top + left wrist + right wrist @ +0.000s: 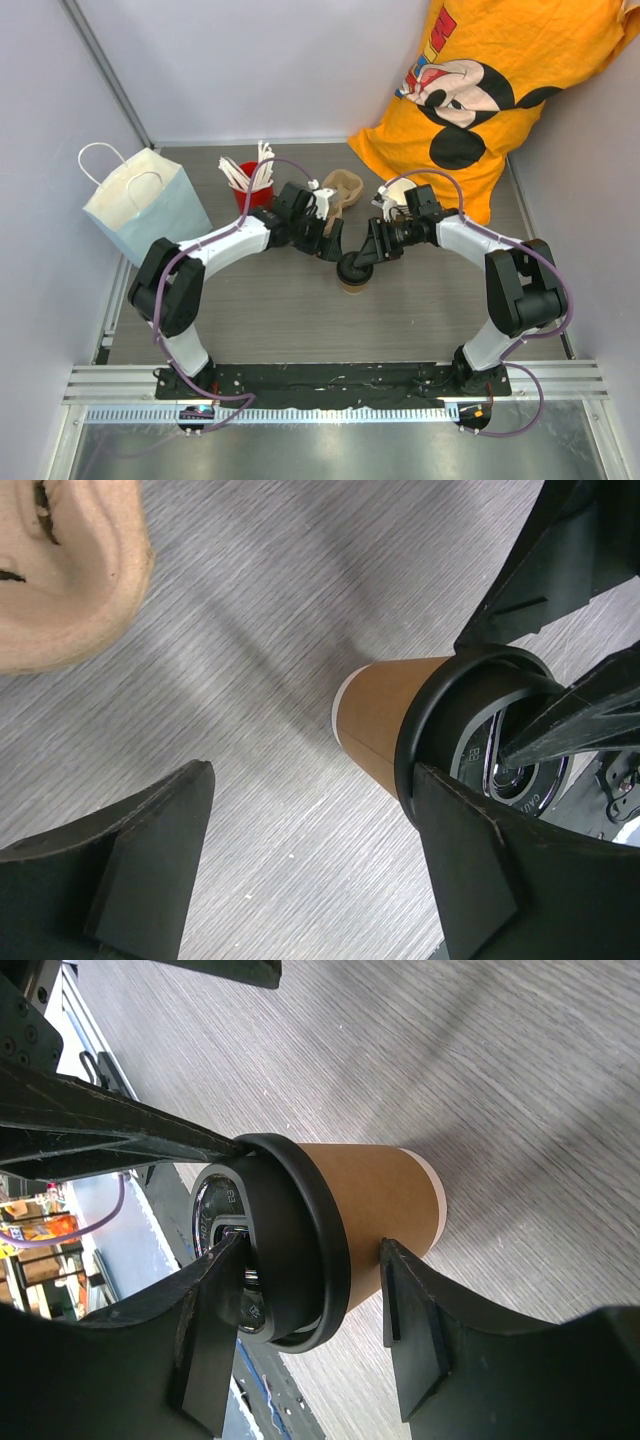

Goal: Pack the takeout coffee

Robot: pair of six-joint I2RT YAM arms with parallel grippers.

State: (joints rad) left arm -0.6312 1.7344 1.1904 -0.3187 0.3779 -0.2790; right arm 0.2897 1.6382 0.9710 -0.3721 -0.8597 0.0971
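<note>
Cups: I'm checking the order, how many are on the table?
2. The lidded kraft coffee cup stands centre, between both grippers; the red cup of white sticks sits behind the left arm. Others may be hidden.

Kraft paper cup (375, 1205), glossy plastic lid (300, 1250)

grey brushed table (300, 310) under kraft coffee cup (353, 283), red cup (252, 194), pulp tray (345, 187), paper bag (145, 210), orange shirt (480, 100)

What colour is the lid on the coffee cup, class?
Black. The lid on the brown cup shows best in the right wrist view.
</note>
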